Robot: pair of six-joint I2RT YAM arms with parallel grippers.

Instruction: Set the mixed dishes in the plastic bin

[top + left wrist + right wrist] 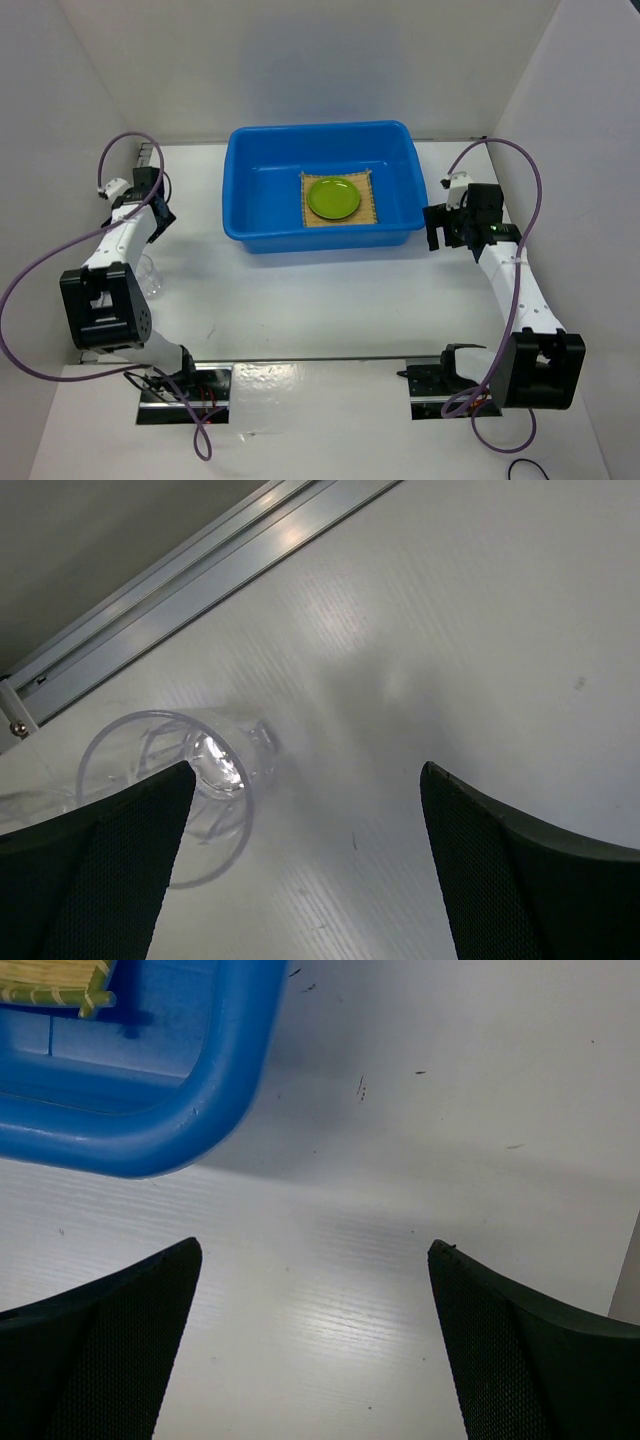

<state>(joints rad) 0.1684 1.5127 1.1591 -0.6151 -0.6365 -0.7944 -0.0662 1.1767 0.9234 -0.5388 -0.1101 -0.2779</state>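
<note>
Sitting beside left tool (305,780): glass (205,762)

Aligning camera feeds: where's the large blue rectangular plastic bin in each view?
Top external: large blue rectangular plastic bin at upper centre.
Left wrist: not in it.
Right wrist: one rounded corner, upper left.
Shared landmark: tan woven bamboo mat inside the bin, top external and right wrist only.

The white table (320,310) carries the blue bin (320,238) and a clear glass (215,765).
</note>
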